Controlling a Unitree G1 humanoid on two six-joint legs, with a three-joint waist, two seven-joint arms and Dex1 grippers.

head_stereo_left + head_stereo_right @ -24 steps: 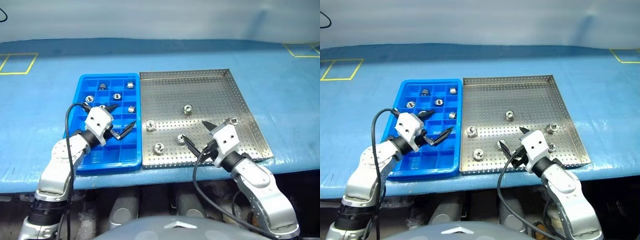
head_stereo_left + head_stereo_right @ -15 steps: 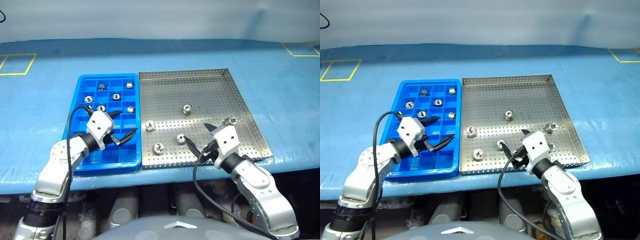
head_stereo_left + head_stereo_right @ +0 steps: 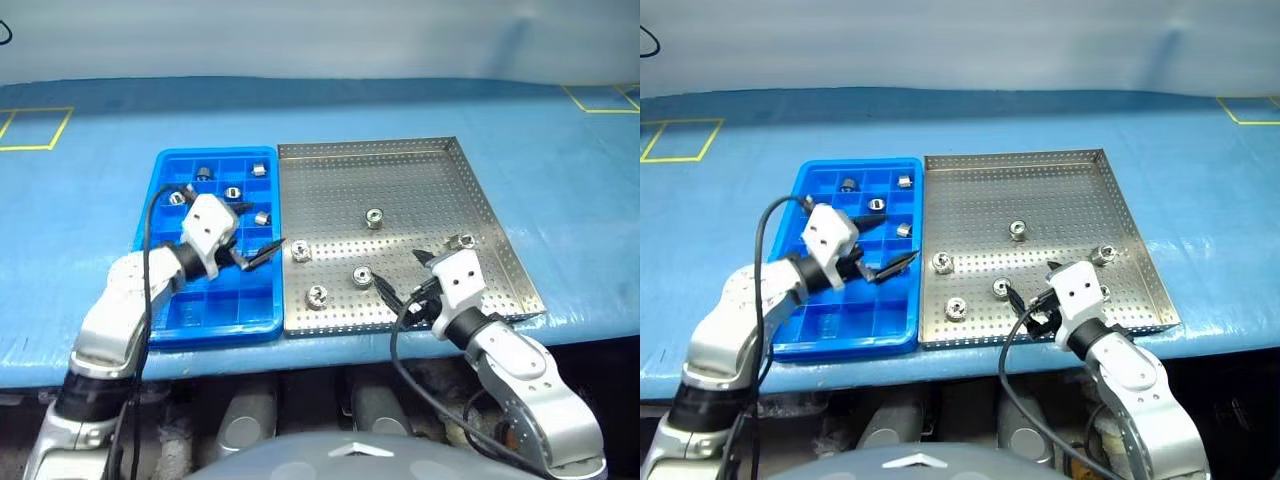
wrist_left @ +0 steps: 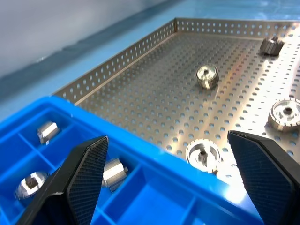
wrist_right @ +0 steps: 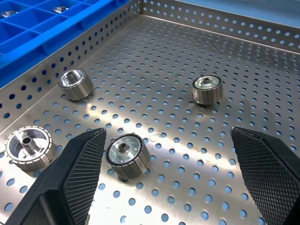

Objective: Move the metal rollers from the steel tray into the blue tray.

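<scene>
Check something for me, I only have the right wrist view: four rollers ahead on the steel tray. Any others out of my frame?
Observer: Yes. A fifth metal roller lies near the right rim of the steel tray, on the right of the right gripper.
Operator: Where's the left arm?
Observer: The left gripper hangs open and empty over the blue tray, at its side next to the steel tray.
Operator: How many in blue?
Observer: Five show, all in its far half, among them a far-row roller.
</scene>
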